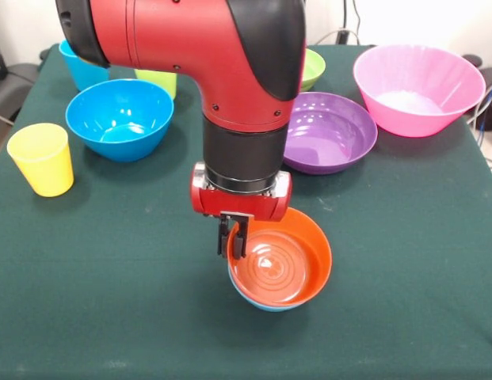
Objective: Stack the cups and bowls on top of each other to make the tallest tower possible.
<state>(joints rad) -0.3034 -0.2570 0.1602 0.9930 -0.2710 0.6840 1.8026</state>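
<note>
The tower is an orange bowl (284, 269) nested in a light-blue bowl (265, 304) near the table's front middle. My gripper (232, 237) comes down from above at the orange bowl's left rim, with one finger inside and one outside, shut on the rim. A yellow cup (41, 158) stands at the left. A deep blue bowl (119, 119) sits behind it. A blue cup (83, 67) and a lime green cup (157, 81) are partly hidden by the arm. The purple bowl (331, 133), pink bowl (418, 87) and green bowl (312, 69) sit at the right rear. The orange cup is not in view.
The dark green table cloth (412, 261) covers the table. The arm (230, 63) blocks the middle rear of the table. Cables and dark objects lie beyond the table's far right edge (487, 87).
</note>
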